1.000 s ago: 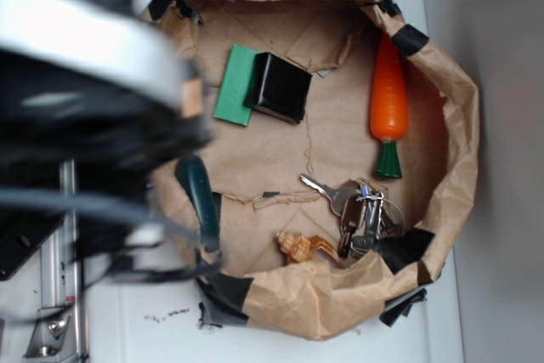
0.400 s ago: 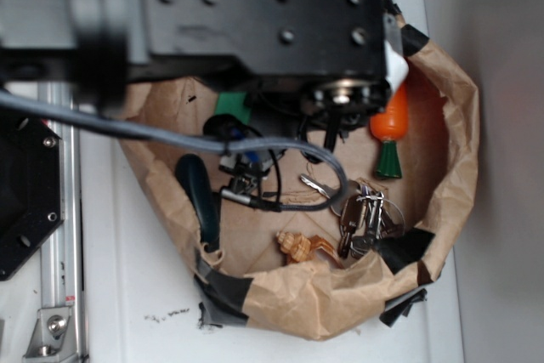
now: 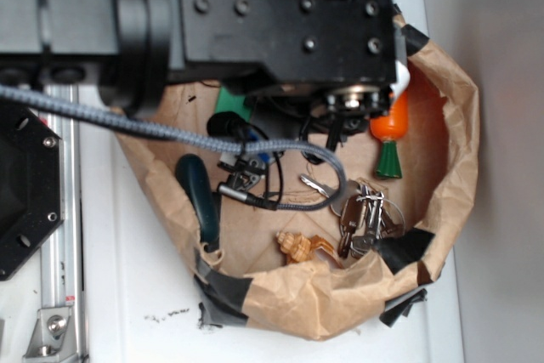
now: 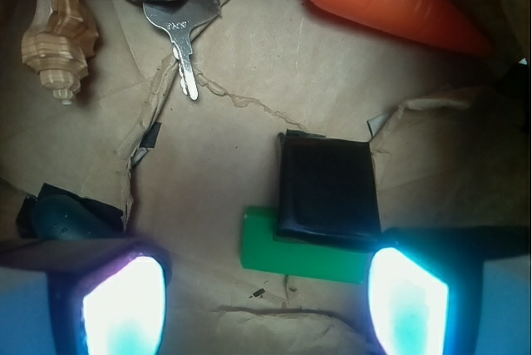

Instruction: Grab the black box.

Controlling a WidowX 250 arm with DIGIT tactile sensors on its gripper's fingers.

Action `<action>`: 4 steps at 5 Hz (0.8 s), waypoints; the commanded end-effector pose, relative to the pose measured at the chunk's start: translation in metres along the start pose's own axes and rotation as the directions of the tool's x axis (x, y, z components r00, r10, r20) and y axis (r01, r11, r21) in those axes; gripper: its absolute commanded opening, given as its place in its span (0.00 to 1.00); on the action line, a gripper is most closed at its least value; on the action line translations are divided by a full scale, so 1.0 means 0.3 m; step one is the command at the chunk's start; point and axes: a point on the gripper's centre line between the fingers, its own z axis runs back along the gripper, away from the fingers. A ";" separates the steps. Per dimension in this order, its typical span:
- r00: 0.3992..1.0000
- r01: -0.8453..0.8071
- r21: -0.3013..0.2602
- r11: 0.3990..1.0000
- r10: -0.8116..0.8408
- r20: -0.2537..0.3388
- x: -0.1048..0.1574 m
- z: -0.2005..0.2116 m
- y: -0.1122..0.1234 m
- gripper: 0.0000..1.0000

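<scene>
**Gripper poised over the paper bowl, black box not yet between its fingers**

Gripper fingers frame the bottom of the wrist view, spread wide apart with nothing held between them — the two pale, glowing pads sit at the lower left and lower right corners. The right-hand pad in that view lies just beside the lower right corner of the black box, while the left pad is well apart from it, so the box sits off-centre, nearer one finger than the other.

The box is small, glossy and squarish, lying flat on the brown paper floor and overlapping the upper edge of a flat green card. Beyond it, a key on a bunch points down toward the middle of the floor, a pale spiral shell lies near the top left, and an orange carrot runs along the top right.

In the exterior view the black arm hides the box entirely; the crumpled paper bowl, patched with black tape, shows around it, with a dark green handle near its left wall.

Judged from this, the approach step is in hand and the grasp has not begun. The next move seems to call for a shift sideways to centre the box between the fingers, then a descent and a close — taking care not to catch the green card beneath.
</scene>
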 end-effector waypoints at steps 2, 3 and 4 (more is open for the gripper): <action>1.000 -0.006 0.016 1.000 0.006 0.025 -0.004 0.017 0.002 1.00; 0.996 -0.093 -0.002 0.996 0.093 0.010 -0.025 -0.060 0.033 1.00; 0.985 -0.160 -0.041 0.986 0.162 0.060 -0.051 -0.094 0.060 1.00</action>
